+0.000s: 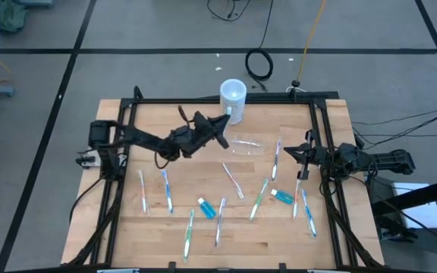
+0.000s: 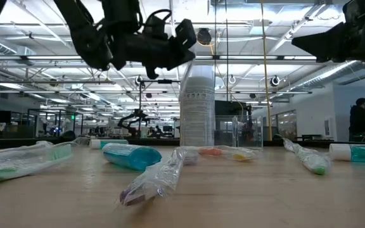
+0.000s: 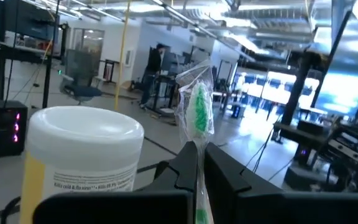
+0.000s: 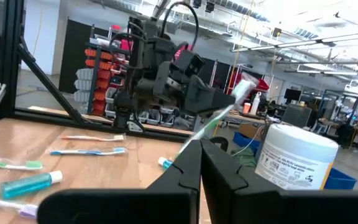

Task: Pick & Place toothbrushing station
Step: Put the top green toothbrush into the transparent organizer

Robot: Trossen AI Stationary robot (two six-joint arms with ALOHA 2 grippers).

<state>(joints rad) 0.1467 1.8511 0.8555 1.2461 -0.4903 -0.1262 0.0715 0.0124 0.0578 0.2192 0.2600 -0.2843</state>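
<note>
My left gripper (image 1: 224, 121) (image 3: 196, 149) is above the table's far middle, shut on a green toothbrush in a clear wrapper (image 3: 199, 109) (image 4: 219, 119). It is just left of the clear container (image 1: 246, 144) (image 2: 230, 133), which rests on the table. My right gripper (image 1: 298, 153) (image 4: 199, 144) is shut and empty, raised near the right edge. Several wrapped toothbrushes (image 1: 166, 189) (image 1: 259, 199) and two blue white-capped tubes (image 1: 207, 208) (image 1: 283, 196) lie flat on the wood. My left gripper pinches the wrapped toothbrush between its two fingers at a narrow part of the shaft (image 3: 195, 144). The fingers come roughly level from the table's left and lie across the brush. The brush is lifted clear and stands tilted, one end above the fingers and the other below.
A tall opaque white cylinder (image 1: 232, 95) (image 3: 82, 149) stands at the far edge, close beside my left gripper. Black frame rails (image 1: 124, 189) run along the table's left, right and far sides. People (image 3: 157, 65) stand in the room beyond.
</note>
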